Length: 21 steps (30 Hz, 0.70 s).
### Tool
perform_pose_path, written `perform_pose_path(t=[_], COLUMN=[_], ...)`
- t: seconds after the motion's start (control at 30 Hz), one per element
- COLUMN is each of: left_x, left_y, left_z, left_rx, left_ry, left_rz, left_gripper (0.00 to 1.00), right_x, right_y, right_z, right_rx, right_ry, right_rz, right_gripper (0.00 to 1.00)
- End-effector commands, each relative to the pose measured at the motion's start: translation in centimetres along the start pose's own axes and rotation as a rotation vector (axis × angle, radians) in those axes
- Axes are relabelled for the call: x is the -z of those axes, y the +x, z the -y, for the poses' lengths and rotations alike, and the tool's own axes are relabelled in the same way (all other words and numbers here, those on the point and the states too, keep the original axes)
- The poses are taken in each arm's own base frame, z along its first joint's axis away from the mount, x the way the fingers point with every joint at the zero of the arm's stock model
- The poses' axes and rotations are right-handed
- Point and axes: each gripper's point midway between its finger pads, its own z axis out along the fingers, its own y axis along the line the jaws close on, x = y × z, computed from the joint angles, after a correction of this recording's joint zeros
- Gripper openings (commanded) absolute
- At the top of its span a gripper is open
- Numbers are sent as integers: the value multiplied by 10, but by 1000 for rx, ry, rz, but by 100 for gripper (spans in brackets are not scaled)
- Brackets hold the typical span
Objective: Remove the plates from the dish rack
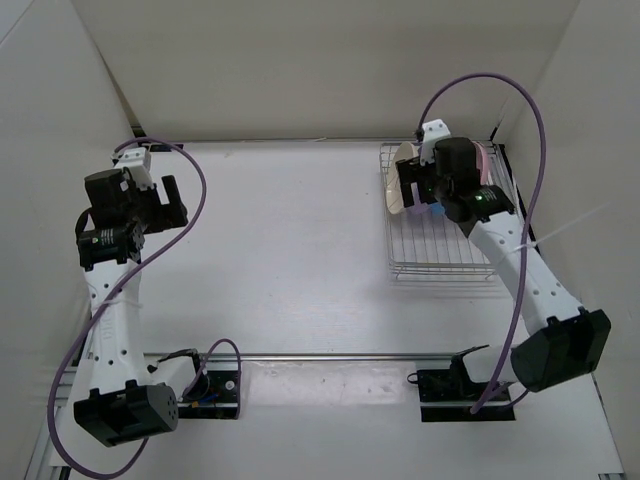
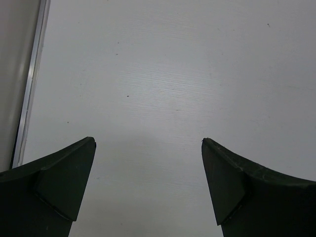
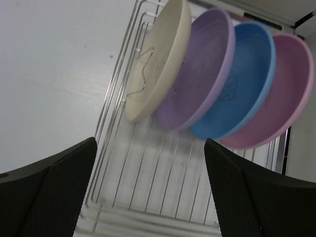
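Your right claw (image 3: 149, 143) hangs with its jaws wide apart above the dish rack (image 3: 148, 173), which sits at the far right of the worktop (image 1: 280, 230). All four plates stand on edge in the rack, leaning and overlapping in a row: cream-white plate (image 3: 160, 59), lilac plate (image 3: 202, 74), blue plate (image 3: 242, 79), pink plate (image 3: 281, 94). Your left claw (image 2: 148, 143) is spread open too, above the worktop's far left, well apart from the rack.
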Motion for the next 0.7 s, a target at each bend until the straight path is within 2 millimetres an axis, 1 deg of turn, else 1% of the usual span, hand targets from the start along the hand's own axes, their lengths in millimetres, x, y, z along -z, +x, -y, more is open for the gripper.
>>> perform_pose_path(t=[0.0,0.03,0.07,0.1,0.13,0.17,0.2,0.23,0.27,0.3,0.33,0.37,0.4,0.43,0.47,0.5,0.57,0.6,0.63,0.67], left_x=[3,0,-2,-2,-1,-3,-3,-3,-3,-3,-3,-3,-3,0,0,4,5,5,6,6], left_y=[-3,-1,2,2,2,7,7,7,7,7,7,7,7,5,5,6,8,8,11,11], left_z=[-10,-11,-13,-13,-14,-14,-15,-15,-15,-15,-15,-17,-17,-17,-17,-17,-19,-19,-19,-21], left_rx=[-3,-2,0,0,0,1,-8,-8,-8,-17,-17,-17,-28,-29,-29,-43,-52,-52,-62,-62], left_ry=[-59,-59,-68,-68,-77,-77,-77,-77,-77,-77,-77,-87,-88,-88,-88,-88,-97,-97,-97,-106], left_rz=[17,8,-1,-2,-2,-12,-13,-13,-13,-13,-13,-13,-14,-5,-5,-2,-4,-4,-5,-5], left_gripper=[100,100,100,100,100,100,100,100,100,100,100,100,100,100,100,100,100,100,100,100], right_x=[-20,-26,-36,-42,-58,-60,-65,-80,-82,-93,-97,-97,-106,-108,-109,-116,-115,-120,-121,-120], right_y=[-56,-60,-66,-68,-62,-72,-72,-65,-73,-69,-70,-75,-71,-70,-75,-65,-66,-63,-63,-63], right_z=[22,24,33,34,36,37,43,43,41,36,38,42,37,40,43,43,48,43,45,47], right_rx=[-38,-50,-66,-64,-57,-59,-51,-43,-30,-8,-7,-1,19,29,24,49,56,77,77,86], right_ry=[135,150,205,236,266,290,329,343,352,355,367,394,395,414,435,447,481,472,487,499], right_rz=[155,152,142,135,100,114,103,72,81,60,57,62,46,37,43,8,3,-8,-11,-15], right_gripper=[92,92,90,90,89,88,85,82,76,73,73,69,69,69,69,69,68,68,68,64])
